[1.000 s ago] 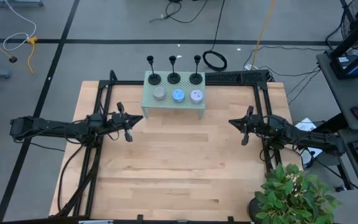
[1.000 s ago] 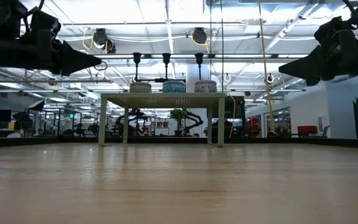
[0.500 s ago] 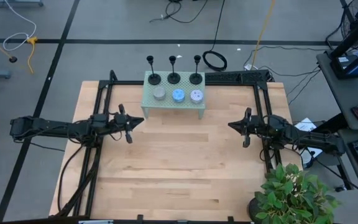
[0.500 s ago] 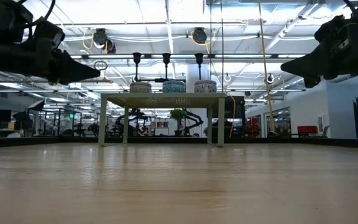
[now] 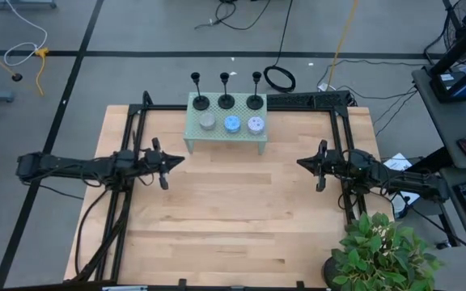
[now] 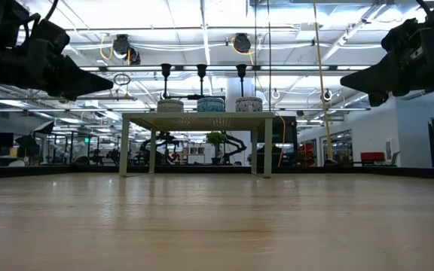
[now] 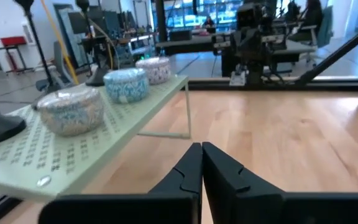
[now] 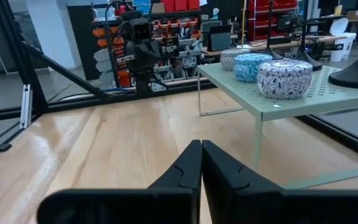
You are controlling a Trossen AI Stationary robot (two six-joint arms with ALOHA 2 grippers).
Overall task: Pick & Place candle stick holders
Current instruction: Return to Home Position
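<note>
Three black candle stick holders (image 5: pixel 200 102) (image 5: pixel 226 100) (image 5: pixel 255 101) stand upright on their dome bases along the far row of a pale green perforated shelf (image 5: pixel 221 136). The shelf stands on thin legs at the table's far middle. In the low view the holders' stems (image 6: pixel 201 79) rise above the shelf top. My left gripper (image 5: pixel 176 158) hovers shut near the table's left side, level, pointing toward the right. My right gripper (image 5: pixel 300 161) hovers shut near the right side, pointing left. Both are clear of the shelf, with nothing between their fingers (image 7: pixel 201 152) (image 8: pixel 201 149).
Grey, blue and whitish speckled pucks (image 5: pixel 207 122) (image 5: pixel 231 124) (image 5: pixel 255 124) sit on the shelf's near row in front of the holders. Black frame rails (image 5: pixel 133 137) (image 5: pixel 340 129) run along both table sides. A potted plant (image 5: pixel 383 255) stands at the near right corner. Bare wood (image 5: pixel 233 210) lies between the arms.
My left arm has shifted a little toward the near side. Its gripper has tipped slightly and stayed shut at the table's left side. The holders and shelf stand as before.
</note>
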